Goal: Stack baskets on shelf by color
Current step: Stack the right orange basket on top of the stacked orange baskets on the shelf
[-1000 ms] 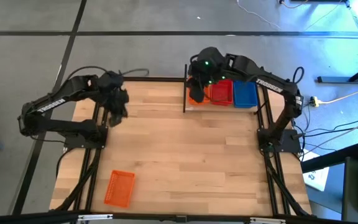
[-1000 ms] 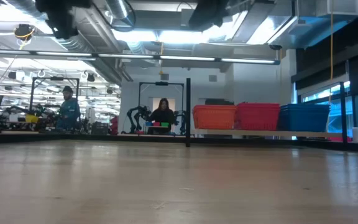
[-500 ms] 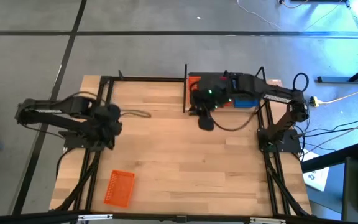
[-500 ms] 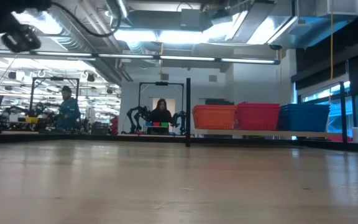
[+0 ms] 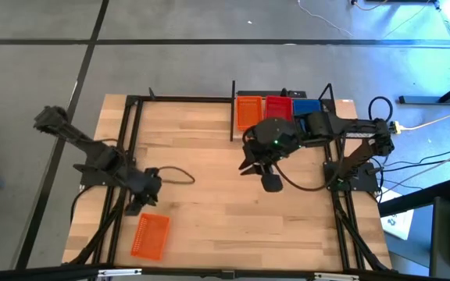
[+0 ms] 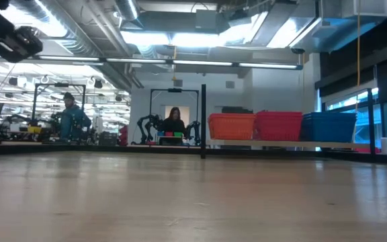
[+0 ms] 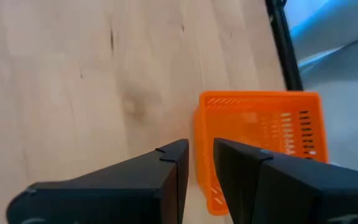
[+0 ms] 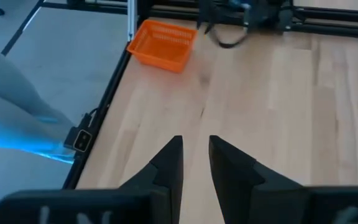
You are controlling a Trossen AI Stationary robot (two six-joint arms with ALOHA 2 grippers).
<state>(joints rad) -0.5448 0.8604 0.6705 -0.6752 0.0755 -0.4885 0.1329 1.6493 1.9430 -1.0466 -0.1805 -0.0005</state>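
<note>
One orange basket (image 5: 150, 236) (image 7: 260, 130) (image 8: 162, 43) lies alone on the tabletop near the near left corner. On the shelf (image 5: 338, 103) (image 6: 281, 143) at the far right stand orange baskets (image 5: 248, 112) (image 6: 232, 126), red baskets (image 5: 278, 105) (image 6: 278, 126) and blue baskets (image 5: 307, 108) (image 6: 329, 126) side by side. My left gripper (image 5: 141, 193) (image 7: 201, 149) hangs above the loose basket's far side, slanting down, open by a narrow gap with nothing in it. My right gripper (image 5: 258, 172) (image 8: 196, 146) hovers over the table in front of the shelf, likewise open by a narrow gap and empty.
Black frame rails (image 5: 123, 156) (image 5: 330, 156) run along the table's left and right sides, and a black post (image 5: 233, 109) stands at the shelf's left end. Bare wood (image 5: 209, 203) stretches between the arms. People (image 6: 69, 121) show in the room beyond.
My left gripper has swung from the table's far left toward the near edge and down, ending over the loose orange basket. My right gripper has drawn back from the shelf's orange baskets toward the near edge, out over the table. The baskets have stayed in place.
</note>
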